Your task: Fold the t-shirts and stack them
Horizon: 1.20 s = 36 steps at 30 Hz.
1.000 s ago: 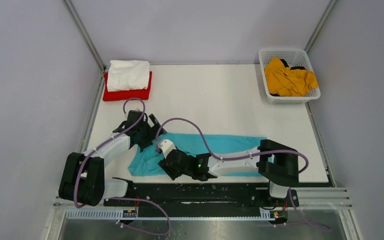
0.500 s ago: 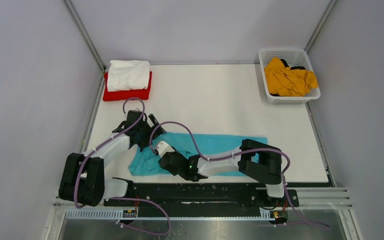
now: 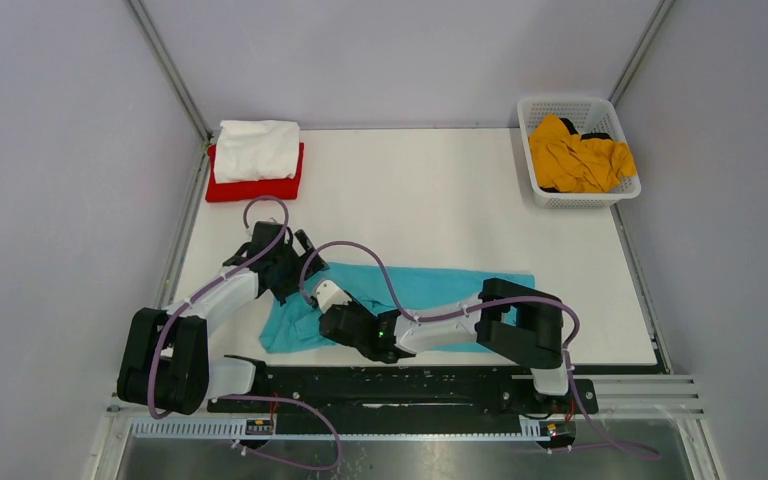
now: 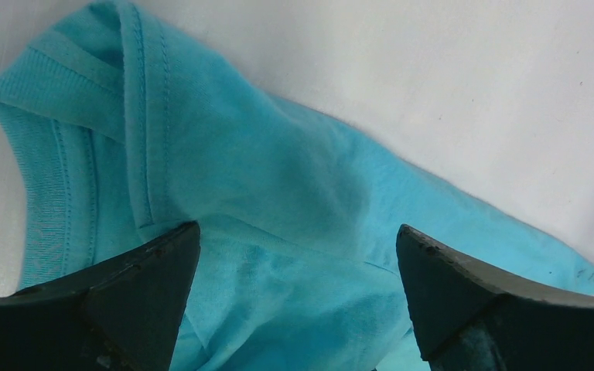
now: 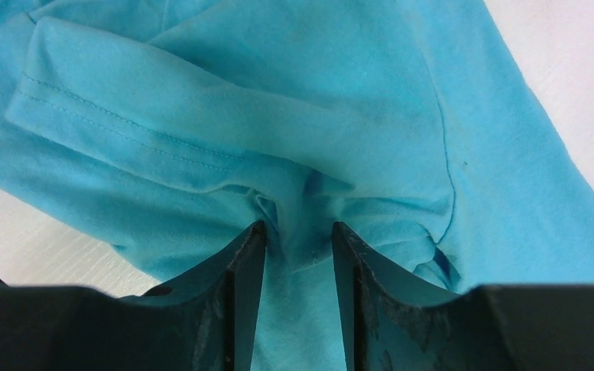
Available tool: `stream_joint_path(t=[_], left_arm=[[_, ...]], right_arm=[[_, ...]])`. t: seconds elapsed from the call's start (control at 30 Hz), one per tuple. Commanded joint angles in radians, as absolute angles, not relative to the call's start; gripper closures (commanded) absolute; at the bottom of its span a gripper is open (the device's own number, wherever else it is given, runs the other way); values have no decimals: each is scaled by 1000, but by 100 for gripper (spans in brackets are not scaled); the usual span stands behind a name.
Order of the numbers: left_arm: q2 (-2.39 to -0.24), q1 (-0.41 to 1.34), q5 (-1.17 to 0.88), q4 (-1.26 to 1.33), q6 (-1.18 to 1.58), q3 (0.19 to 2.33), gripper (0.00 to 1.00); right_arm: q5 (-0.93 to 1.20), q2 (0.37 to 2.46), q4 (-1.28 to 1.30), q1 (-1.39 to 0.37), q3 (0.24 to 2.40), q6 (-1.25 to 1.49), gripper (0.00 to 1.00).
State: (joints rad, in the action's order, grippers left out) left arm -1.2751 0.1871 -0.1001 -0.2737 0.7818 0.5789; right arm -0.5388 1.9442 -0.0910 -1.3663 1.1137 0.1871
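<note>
Turquoise t-shirt [image 3: 440, 285] lies along the near edge of the desk [image 3: 430, 200], just ahead of the arm bases. It is stretched out as a long band from left to right, its left end rumpled and its right end flat. The right arm reaches leftward low over the cloth, and the right end effector [image 5: 298, 239] sits at the shirt's left part. In the right wrist view its fingers [image 5: 244, 309] stand close together with a bunched fold of turquoise fabric lying between them, not yet pinched. A stitched hem [image 5: 124, 131] runs across the cloth just beyond.

The left end effector [image 4: 295, 232] is just beside it, a little farther from the bases, over the shirt's far left corner. Its fingers are spread wide with only the fabric showing below the gap, and I cannot tell whether the tips touch the cloth. The ribbed collar [image 4: 42, 193] shows at the left of the left wrist view, and the white desk surface shows past the shirt's edge.

At the far left corner the white t-shirt [image 3: 256, 150] lies folded on top of the folded red t-shirt [image 3: 255, 187], with red showing along the near edge and sides. At the far right corner the white lattice basket [image 3: 560, 104] holds the mustard yellow t-shirt [image 3: 575, 155], crumpled in a heap. Both are well apart from the turquoise one.
</note>
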Motion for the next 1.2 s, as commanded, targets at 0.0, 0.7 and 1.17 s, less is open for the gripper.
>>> stream_joint_path(t=[0.0,0.7,1.17], left_arm=[[-1253,179,-60,-285,756,581,1],[-1244,177,-57,-293,732,582,1],[-1250,172,-50,-296,728,585,1]], right_arm=[[-521,1868,-110,-1363,1093,205,54],[-458,1893,-139,-1300,1081,275,58],[-387,1907,-65,-1317,1073,284,72]])
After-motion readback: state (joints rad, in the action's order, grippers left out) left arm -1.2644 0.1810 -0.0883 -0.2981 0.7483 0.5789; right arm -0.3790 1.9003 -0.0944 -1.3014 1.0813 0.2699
